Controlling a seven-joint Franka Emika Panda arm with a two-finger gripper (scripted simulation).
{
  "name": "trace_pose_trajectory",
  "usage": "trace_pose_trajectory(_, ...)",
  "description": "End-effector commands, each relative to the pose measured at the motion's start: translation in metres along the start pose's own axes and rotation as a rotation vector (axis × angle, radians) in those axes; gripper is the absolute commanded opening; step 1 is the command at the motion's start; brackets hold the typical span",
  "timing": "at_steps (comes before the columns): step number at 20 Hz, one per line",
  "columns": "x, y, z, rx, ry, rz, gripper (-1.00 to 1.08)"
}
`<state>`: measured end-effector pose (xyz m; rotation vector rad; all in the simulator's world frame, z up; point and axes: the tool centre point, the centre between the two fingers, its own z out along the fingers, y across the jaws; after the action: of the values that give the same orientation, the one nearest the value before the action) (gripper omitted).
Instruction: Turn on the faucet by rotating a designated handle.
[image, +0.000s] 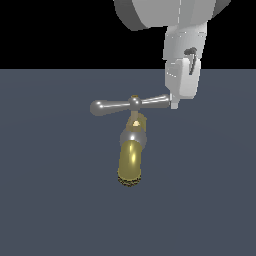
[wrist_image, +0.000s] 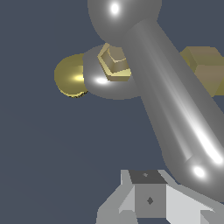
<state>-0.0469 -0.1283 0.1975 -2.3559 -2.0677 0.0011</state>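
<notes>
Sitting level above the brass spout of the faucet (image: 131, 162), the handle (image: 122, 105) is being met at its arm on the exterior view's right by the gripper (image: 174, 104), which is seen touching or just beside the knob. Whether the gripper is spread or pressed together cannot be told from either view. A slip is judged the main risk: the arm is being contacted only at its rounded, glossy tip, so a push could slide off without turning it.

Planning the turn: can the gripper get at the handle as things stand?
Probably yes: the gripper is already at the knob end of the handle on the exterior view's right, with nothing between them. Actual contact can't be confirmed.
</notes>
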Motion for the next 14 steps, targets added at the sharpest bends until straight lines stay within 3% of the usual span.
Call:
trace_pose_trajectory(1, -0.002, 0.01, 0.0, -0.006, -0.004, 0.001, -1.0)
trace_pose_trajectory(6, -0.003, 0.014, 0.0, -0.003, -0.002, 0.003, -1.0)
trace_pose_trajectory(14, 0.016, 0.039, 0.0, -0.004, -0.002, 0.003, -1.0)
